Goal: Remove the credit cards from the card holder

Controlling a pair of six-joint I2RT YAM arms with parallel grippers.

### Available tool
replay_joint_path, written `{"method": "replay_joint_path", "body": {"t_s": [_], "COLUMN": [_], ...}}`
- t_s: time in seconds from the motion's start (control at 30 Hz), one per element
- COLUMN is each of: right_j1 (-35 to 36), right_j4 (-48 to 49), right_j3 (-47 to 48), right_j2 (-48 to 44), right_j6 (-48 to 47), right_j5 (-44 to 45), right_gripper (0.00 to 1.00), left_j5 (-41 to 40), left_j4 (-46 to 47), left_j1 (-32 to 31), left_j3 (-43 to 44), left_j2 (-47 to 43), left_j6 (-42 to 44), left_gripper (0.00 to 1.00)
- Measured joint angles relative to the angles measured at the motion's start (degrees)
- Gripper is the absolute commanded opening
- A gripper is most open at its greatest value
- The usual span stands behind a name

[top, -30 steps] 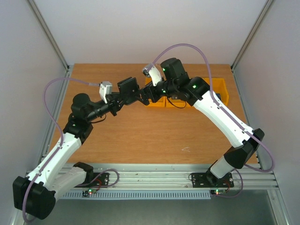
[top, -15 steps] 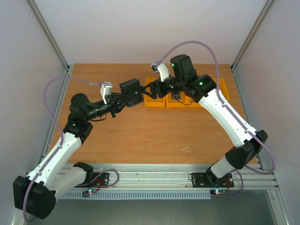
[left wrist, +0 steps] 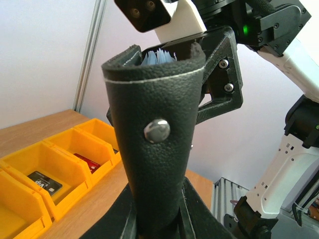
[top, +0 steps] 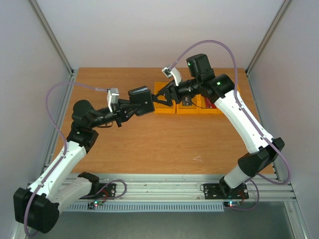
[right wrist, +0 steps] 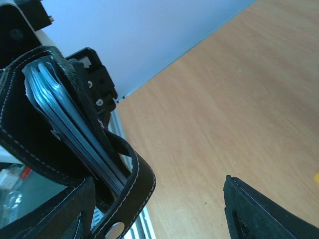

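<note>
Card holder (top: 141,101) raised over the desk (top: 149,144)
Left gripper (top: 128,109) clamps it, credit cards (left wrist: 158,56) still inside; right gripper (top: 158,94), fingers apart, at its 3 o'clock.

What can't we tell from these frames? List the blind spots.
- Card count in the wallet: the left wrist view shows only the blue card edges, and the leather covers the rest. In the right wrist view the edges are too tightly stacked to count.
- Whether the right fingers touch a card: hidden behind the wallet, and too small from the top.
- Print on the dark card and red card in the bins: blurred.
</note>
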Motion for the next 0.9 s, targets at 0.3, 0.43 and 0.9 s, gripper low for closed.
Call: {"method": "replay_joint_path", "body": {"t_s": [0.3, 0.43, 0.9], "right_j1": [-0.15, 0.07, 5.2], "right_j4": [0.35, 0.07, -2.14], "right_j3": [0.28, 0.92, 8.7], "right_j2": [1.46, 2.03, 5.09], "right_j6": [-0.81, -1.01, -3.93], "right_j5": [-5.31, -6.93, -11.91], "right_gripper": [0.65, 0.73, 0.19], "left_j5": [1.88, 2.62, 5.75], "left_j4": [0.33, 0.63, 0.98], "left_j1": [0.04, 0.13, -0.04], "left_j3": [0.04, 0.04, 0.11], "left_j2": [0.0, 0.0, 0.09], "left_j6": [0.57, 0.83, 1.84], "left_gripper": [0.0, 0.0, 0.01]}}
